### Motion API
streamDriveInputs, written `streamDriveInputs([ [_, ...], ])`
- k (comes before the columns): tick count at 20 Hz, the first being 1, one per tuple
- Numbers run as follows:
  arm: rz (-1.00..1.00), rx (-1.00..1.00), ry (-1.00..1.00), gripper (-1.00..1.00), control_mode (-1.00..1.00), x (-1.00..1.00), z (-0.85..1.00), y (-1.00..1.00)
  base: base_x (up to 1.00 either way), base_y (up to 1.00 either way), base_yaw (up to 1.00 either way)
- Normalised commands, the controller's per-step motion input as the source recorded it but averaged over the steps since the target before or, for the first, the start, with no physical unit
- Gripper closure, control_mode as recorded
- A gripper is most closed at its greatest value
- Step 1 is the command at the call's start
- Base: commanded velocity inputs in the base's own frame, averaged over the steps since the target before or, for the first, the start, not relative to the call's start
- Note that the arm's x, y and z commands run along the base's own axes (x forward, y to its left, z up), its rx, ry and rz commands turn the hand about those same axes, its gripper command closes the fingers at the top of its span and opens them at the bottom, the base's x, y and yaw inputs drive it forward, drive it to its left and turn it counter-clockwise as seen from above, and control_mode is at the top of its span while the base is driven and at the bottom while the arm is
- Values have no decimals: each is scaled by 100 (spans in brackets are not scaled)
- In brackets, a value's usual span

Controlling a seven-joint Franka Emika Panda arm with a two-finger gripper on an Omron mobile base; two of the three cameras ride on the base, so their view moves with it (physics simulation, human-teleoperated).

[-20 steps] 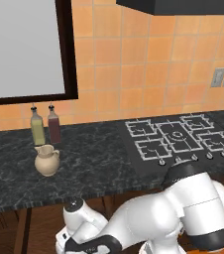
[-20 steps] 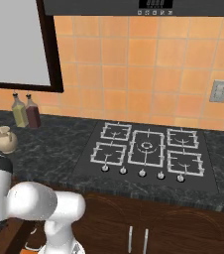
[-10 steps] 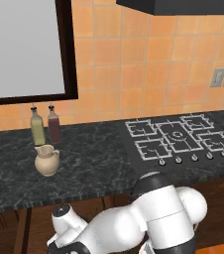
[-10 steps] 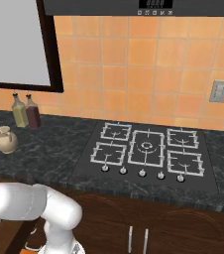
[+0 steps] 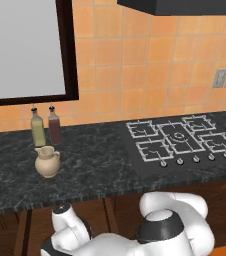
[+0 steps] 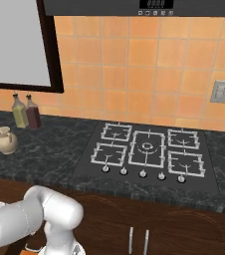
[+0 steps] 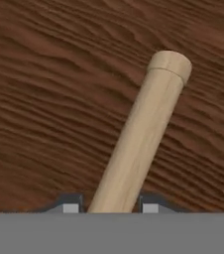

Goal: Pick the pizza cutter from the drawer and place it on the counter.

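Jaws straddle pizza cutter (image 7: 143,136) handle over drawer (image 7: 44,99) floor.
Fingertips flank it; whether I grip it, I cannot tell.

black counter (image 5: 95,165), jug (image 5: 47,161), two bottles (image 5: 45,126)

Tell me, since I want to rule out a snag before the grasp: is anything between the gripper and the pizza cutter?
Nothing visible. In the hand view the pizza cutter's wooden handle runs diagonally down between the gripper's two fingertips, over the bare brown drawer floor. Its wheel is out of sight.
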Motion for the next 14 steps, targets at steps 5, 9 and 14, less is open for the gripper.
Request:
streamDriveInputs([
  [5, -27, 3, -19, 100, -100, -56, 58, 1, 0, 0, 0],
  [9, -39, 4, -35, 100, -100, -26, 100, -3, 0, 0, 0],
  [14, -33, 10, -37, 100, -100, 7, 100, -40, 0, 0, 0],
])
